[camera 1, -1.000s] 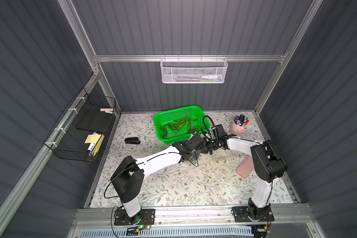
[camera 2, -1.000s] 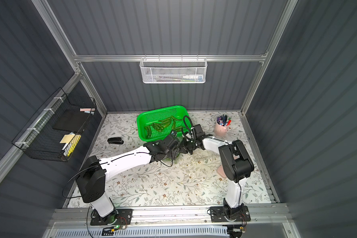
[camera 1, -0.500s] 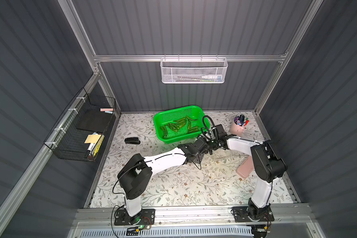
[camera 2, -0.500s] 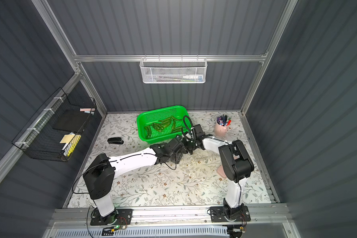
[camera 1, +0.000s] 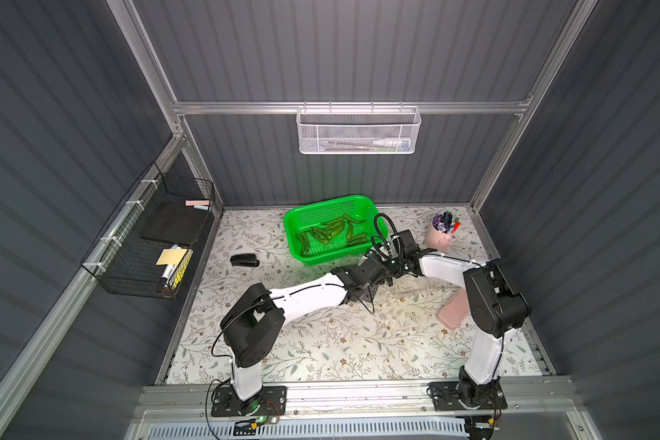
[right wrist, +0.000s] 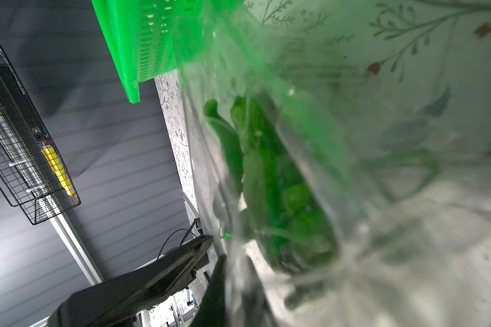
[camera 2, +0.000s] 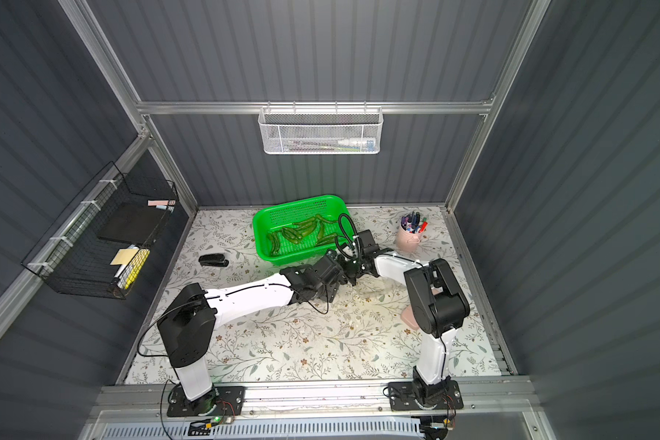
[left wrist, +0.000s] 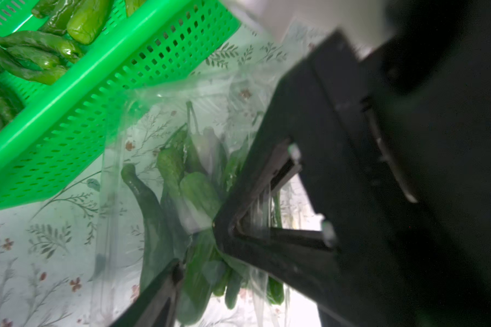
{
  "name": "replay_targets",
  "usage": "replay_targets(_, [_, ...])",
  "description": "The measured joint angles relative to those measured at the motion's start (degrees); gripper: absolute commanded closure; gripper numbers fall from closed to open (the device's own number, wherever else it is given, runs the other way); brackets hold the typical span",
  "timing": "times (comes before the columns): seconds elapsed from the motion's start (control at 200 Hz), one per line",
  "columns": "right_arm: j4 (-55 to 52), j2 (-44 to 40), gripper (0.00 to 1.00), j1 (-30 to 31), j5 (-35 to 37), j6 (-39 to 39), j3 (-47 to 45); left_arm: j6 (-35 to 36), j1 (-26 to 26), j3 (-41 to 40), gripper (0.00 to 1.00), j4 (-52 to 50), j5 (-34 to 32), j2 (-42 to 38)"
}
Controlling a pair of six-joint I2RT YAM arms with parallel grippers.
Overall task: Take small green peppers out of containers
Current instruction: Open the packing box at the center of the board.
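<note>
Just off the near right corner of the green basket (camera 1: 292, 232), the two arms meet head to head. The left gripper (camera 1: 383, 271) has its jaws spread wide, with one finger (left wrist: 165, 288) lying against the clear container (left wrist: 116, 170); whether it presses on the plastic cannot be told. The right gripper (right wrist: 236, 274) is clamped tight on the container's thin clear wall. The container sits just beside the basket's near wall, with small green peppers (left wrist: 153, 215) bunched inside it. More small green peppers (camera 1: 322, 234) lie loose in the basket. Left of the basket is a black stapler (camera 1: 244, 261), and right of it a pink cup (camera 1: 439, 240) of pens. Beyond the basket, a white mesh tray (camera 1: 359, 131) hangs on the back wall.
</note>
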Motion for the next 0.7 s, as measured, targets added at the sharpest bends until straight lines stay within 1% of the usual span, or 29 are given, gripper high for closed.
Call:
replay_targets(0.06, [-0.35,0.0,0.88,0.0,-0.09,-0.17,0.0,0.42,0.0,-1.38,0.18,1.51,1.05,-2.25])
replay_targets(0.19, [-0.63,0.0,0.88,-0.07,-0.2,-0.26,0.0,1.01,0.0,-2.1,0.19,3.8,2.12,-5.75])
replay_targets(0.265, [-0.66,0.0,0.88,-0.17,-0.22,-0.31,0.0,1.73,0.0,-2.01,0.19,4.35,2.08,-5.53])
replay_targets(0.46, [-0.92,0.0,0.88,-0.17,-0.22,-0.35,0.0,2.1,0.0,-2.01,0.27,4.0,1.73,-3.08])
replay_targets(0.525, [-1.05,0.0,0.88,-0.17,-0.22,-0.35,0.0,2.05,0.0,-2.01,0.28,3.58,1.2,-2.99])
replay_targets(0.65, [-1.09,0.0,0.88,-0.17,-0.22,-0.35,0.0,1.95,0.0,-2.01,0.34,3.08,0.11,-2.97])
replay_targets(0.7, [-1.09,0.0,0.88,-0.17,-0.22,-0.37,0.0,1.84,0.0,-2.01,0.35,2.78,-0.24,-2.97])
